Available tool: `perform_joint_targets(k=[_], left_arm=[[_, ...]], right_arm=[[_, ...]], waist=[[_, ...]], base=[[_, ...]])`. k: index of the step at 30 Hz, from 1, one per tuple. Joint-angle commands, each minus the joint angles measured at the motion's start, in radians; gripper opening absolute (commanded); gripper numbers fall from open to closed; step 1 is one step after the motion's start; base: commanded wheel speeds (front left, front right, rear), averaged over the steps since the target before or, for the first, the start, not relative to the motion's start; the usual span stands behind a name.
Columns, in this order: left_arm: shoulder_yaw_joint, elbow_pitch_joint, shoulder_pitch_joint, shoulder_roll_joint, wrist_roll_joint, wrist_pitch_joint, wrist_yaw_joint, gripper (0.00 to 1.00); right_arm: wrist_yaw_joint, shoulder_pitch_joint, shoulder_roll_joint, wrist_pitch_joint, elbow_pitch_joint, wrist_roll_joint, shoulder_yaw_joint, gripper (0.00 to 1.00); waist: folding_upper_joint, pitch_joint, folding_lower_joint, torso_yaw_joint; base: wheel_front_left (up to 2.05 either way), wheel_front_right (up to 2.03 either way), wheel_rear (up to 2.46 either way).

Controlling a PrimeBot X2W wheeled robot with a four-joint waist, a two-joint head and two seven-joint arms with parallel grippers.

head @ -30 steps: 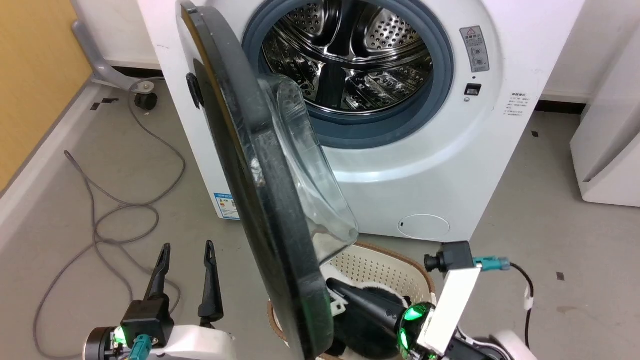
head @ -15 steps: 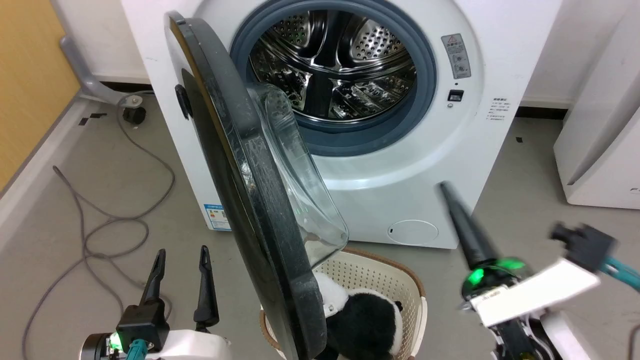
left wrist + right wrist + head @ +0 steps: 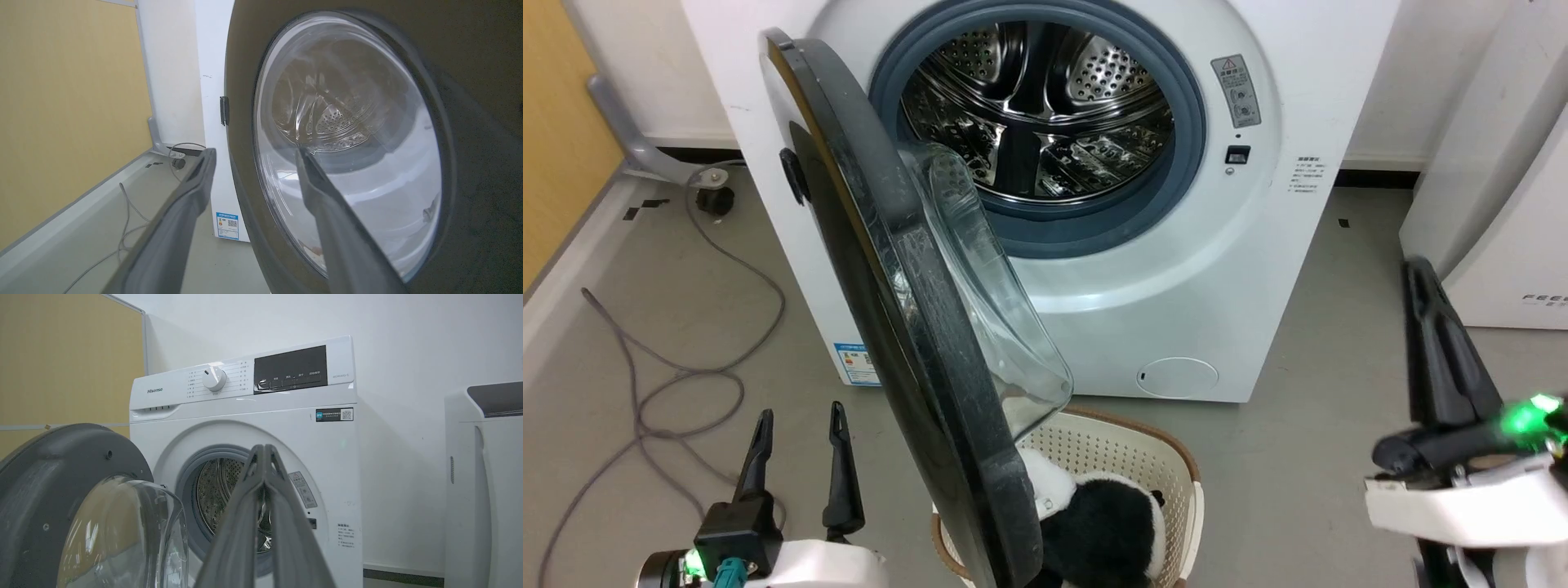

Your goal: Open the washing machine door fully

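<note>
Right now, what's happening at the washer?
The door stands swung out from the washer, drum exposed, nothing touching it. The left gripper hangs open by the door's outer face; the right gripper is shut and empty, off to the right. A basket with a panda plush sits under the door's edge.

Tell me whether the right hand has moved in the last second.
Yes. The right hand swung rightward, from over the basket to well clear of it.

Left hand (image 3: 800,412) has fingers spread, right hand (image 3: 1421,278) fingers pressed together.
</note>
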Motion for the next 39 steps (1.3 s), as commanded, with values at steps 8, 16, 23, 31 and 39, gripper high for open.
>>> perform_joint_targets(k=[8, 16, 23, 31, 39], left_arm=[[0.009, -0.005, 0.014, 0.001, 0.004, -0.006, 0.002, 1.0], [0.005, -0.012, 0.018, 0.001, 0.007, -0.006, 0.004, 1.0], [0.007, -0.012, 0.019, 0.001, 0.009, -0.006, 0.005, 1.0], [0.023, -0.029, 0.01, 0.001, 0.009, -0.006, 0.025, 0.47], [0.043, -0.227, -0.06, 0.001, 0.023, -0.006, 0.008, 0.0]], right_arm=[[0.001, 0.145, 0.05, -0.004, 0.071, -0.122, -0.064, 0.0], [0.001, 0.199, 0.07, -0.004, 0.187, -0.145, -0.058, 0.0], [0.001, 0.214, 0.081, -0.004, 0.245, -0.166, -0.063, 0.27], [0.001, 0.219, 0.087, -0.004, 0.259, -0.207, -0.076, 1.0], [0.001, 0.224, 0.088, -0.004, 0.251, -0.204, -0.084, 1.0]], waist=[[0.0, 0.002, 0.0, -0.005], [0.0, 0.005, 0.0, -0.003], [0.0, 0.009, 0.0, 0.003], [0.0, 0.007, 0.0, 0.008], [0.0, 0.007, 0.0, 0.019]], base=[[0.0, 0.0, 0.0], [0.0, 0.0, 0.0], [0.0, 0.0, 0.0], [0.0, 0.0, 0.0], [0.0, 0.0, 0.0]])
